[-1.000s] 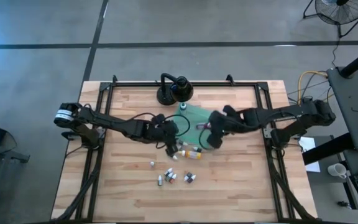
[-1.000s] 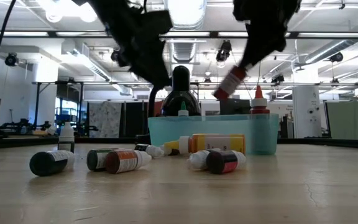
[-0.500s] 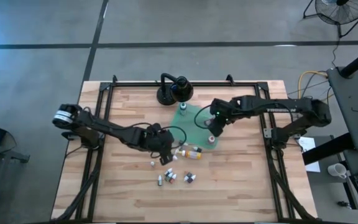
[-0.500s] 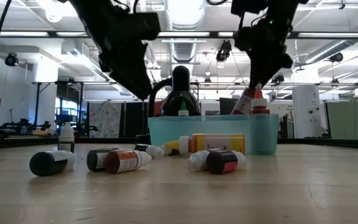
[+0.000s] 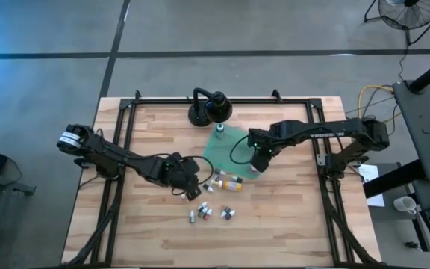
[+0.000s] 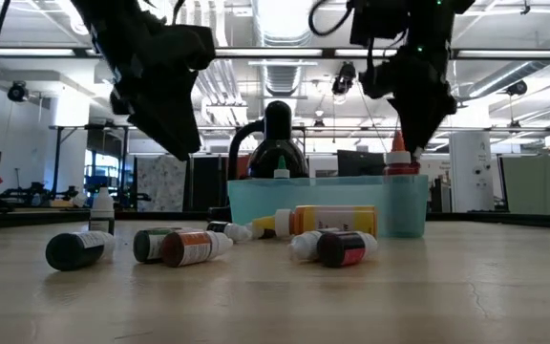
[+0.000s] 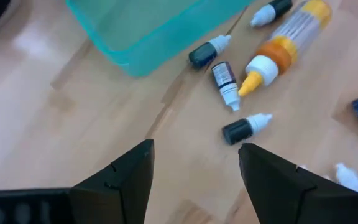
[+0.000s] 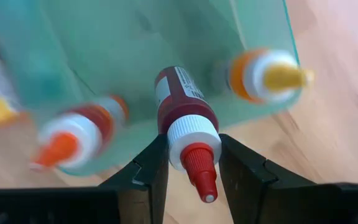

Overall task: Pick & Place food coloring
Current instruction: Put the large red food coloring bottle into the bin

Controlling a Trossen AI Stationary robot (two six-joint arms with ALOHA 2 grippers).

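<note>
Several food coloring bottles (image 5: 226, 181) lie on their sides on the wooden table, just in front of a shallow green tray (image 5: 230, 146). My right gripper (image 8: 192, 163) is over the tray's near right part, pointing down, shut on a red food coloring bottle (image 8: 182, 102). Three other bottles (image 8: 73, 140) (image 8: 263, 74) stand in the tray. My left gripper (image 7: 194, 165) hangs open above the table to the left of the loose bottles. A black bottle with a white cap (image 7: 244, 127) lies beyond its fingertips, untouched. My right gripper pinches the red bottle at its white cap (image 8: 191, 134), just below the red nozzle, between its two fingers. The fingers come from above, pointing down. The bottle stands about upright with its body down inside the tray; whether its base rests on the tray floor cannot be seen.
A black round-based stand (image 5: 209, 108) rises at the far edge behind the tray. More small bottles (image 5: 215, 214) lie nearer the front edge. A larger yellow-and-orange bottle (image 7: 284, 43) lies beside the tray. Black frame rails (image 5: 122, 149) run along both table sides.
My right gripper has sunk over the tray and tipped to point straight down, bringing the red bottle from a slant above the rim to upright inside the tray. My left gripper, still open, has rolled and drawn away from the tray toward the table's left and near edges.
</note>
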